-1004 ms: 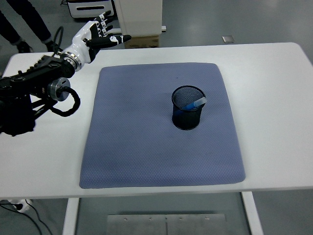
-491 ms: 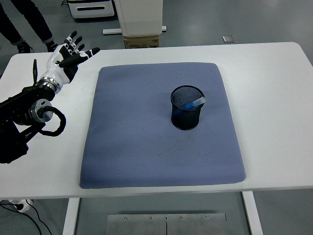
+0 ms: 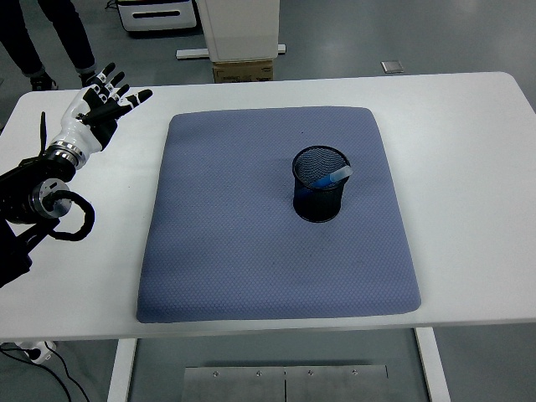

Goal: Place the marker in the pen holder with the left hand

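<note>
A black mesh pen holder (image 3: 320,184) stands upright on the blue-grey mat (image 3: 251,243), right of its middle. A blue marker (image 3: 333,177) leans inside it, its pale cap end resting against the right rim. My left hand (image 3: 99,105) is far off at the table's left rear, over bare white tabletop beside the mat's left edge. Its fingers are spread and hold nothing. The black left arm runs down to the picture's left edge. The right arm does not show.
The white table (image 3: 469,142) surrounds the mat on all sides. A person's legs (image 3: 50,38) stand behind the table's left rear corner. A white cabinet (image 3: 239,29) and a cardboard box stand on the floor behind the table.
My left hand has drawn back leftward and toward the near side, away from the mat, with its fingers staying spread. The marker and holder have not moved.
</note>
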`<state>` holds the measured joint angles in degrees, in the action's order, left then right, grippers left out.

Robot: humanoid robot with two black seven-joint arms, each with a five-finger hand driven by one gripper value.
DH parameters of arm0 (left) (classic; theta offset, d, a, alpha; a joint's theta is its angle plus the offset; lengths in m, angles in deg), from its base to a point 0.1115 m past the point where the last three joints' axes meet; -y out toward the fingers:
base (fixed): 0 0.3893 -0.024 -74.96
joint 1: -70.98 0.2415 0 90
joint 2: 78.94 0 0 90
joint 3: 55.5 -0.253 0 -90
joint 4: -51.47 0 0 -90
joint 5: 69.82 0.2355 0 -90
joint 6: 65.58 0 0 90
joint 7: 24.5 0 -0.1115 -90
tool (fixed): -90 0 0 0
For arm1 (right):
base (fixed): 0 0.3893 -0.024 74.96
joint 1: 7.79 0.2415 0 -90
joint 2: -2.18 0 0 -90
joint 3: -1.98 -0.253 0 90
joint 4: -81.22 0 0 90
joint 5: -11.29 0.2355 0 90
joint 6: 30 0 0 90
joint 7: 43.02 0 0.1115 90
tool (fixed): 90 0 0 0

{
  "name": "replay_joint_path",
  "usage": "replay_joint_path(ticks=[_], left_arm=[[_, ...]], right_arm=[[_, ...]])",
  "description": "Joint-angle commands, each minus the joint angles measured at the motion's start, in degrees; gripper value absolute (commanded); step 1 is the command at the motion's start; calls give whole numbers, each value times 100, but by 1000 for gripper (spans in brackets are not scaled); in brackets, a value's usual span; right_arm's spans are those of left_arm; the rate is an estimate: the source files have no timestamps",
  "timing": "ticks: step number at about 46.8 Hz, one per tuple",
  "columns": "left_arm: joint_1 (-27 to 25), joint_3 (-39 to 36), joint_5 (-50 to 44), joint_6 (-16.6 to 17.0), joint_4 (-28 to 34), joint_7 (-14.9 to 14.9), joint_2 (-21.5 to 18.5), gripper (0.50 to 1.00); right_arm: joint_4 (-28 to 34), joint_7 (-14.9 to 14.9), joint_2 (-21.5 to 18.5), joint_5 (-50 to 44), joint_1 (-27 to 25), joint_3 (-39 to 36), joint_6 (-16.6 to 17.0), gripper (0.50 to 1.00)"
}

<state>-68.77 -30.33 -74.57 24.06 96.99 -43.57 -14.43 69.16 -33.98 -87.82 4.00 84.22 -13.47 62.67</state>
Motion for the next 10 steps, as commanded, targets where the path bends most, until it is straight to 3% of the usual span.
replay_joint_path(ticks=[1, 10], left_arm=[[0, -4, 0, 1, 0, 0, 9, 1000], [0, 5, 9, -8, 0, 0, -18, 1000]], right_arm=[[-7, 1, 0, -1, 0, -11, -3, 1000], [-7, -8, 0, 17, 18, -20, -47, 1000]])
